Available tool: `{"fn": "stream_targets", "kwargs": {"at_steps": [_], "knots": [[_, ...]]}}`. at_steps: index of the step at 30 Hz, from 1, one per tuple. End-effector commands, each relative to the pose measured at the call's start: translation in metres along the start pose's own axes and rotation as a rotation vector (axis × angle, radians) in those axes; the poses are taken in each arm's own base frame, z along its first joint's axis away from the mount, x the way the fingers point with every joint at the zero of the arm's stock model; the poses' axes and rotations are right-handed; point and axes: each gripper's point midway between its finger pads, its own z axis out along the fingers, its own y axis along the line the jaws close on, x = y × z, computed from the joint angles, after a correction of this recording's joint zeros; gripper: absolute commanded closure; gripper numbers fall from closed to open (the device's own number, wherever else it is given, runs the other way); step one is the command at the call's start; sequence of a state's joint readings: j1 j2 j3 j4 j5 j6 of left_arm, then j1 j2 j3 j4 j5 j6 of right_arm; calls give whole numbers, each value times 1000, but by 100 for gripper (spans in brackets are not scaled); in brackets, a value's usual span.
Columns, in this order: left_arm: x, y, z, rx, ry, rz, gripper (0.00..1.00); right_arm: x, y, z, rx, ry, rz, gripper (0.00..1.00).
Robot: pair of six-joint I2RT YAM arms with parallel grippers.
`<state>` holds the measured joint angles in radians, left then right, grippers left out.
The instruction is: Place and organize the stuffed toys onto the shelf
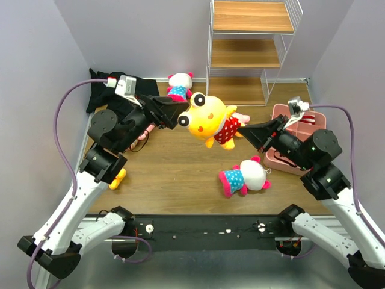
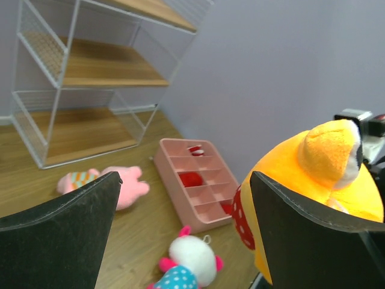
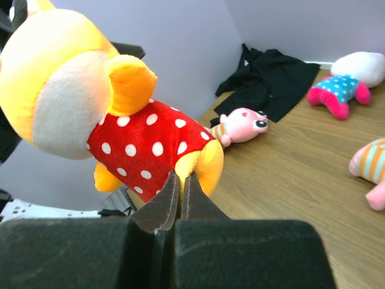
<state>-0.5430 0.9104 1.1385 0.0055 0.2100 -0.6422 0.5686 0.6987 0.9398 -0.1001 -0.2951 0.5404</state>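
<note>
My right gripper (image 1: 240, 131) is shut on a leg of a yellow toy in a red dotted outfit (image 1: 209, 120) and holds it in the air above the table's middle; the wrist view shows the jaws (image 3: 180, 176) pinching the yellow leg below the red outfit (image 3: 141, 147). My left gripper (image 1: 183, 113) is open right beside the toy's head, its fingers (image 2: 66, 223) spread wide, the toy (image 2: 313, 180) at the right finger. The white wire shelf (image 1: 249, 51) with brown boards stands at the back, with no toy on it.
White-and-magenta toys lie at the front middle (image 1: 243, 177) and at the back (image 1: 179, 85). A pink toy (image 1: 242, 117) lies behind the held one, another (image 1: 144, 133) and a yellow toy (image 1: 117, 179) under my left arm. Black cloth (image 1: 111, 90) back left. Pink tray (image 1: 296, 141) on the right.
</note>
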Motion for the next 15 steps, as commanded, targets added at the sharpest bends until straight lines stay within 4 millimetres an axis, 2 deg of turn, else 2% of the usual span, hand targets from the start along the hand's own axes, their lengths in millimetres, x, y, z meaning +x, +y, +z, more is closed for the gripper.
{"fn": "stream_targets", "kwargs": {"at_steps": [1,7,11,13,15], "knots": [[5,29,-12,-153,44,102,1,-13,-2,3,42,-7,-31,99],[-4,32,-17,-206,39,107,1,-33,-7,4,108,-39,-68,99],[-15,33,-25,-254,28,113,1,-46,-20,5,196,-51,-115,99],[-22,43,-31,-322,-5,119,1,-55,-30,7,263,-67,-135,99],[-22,62,-38,-408,-29,140,1,-68,-40,12,329,-77,-152,99]]}}
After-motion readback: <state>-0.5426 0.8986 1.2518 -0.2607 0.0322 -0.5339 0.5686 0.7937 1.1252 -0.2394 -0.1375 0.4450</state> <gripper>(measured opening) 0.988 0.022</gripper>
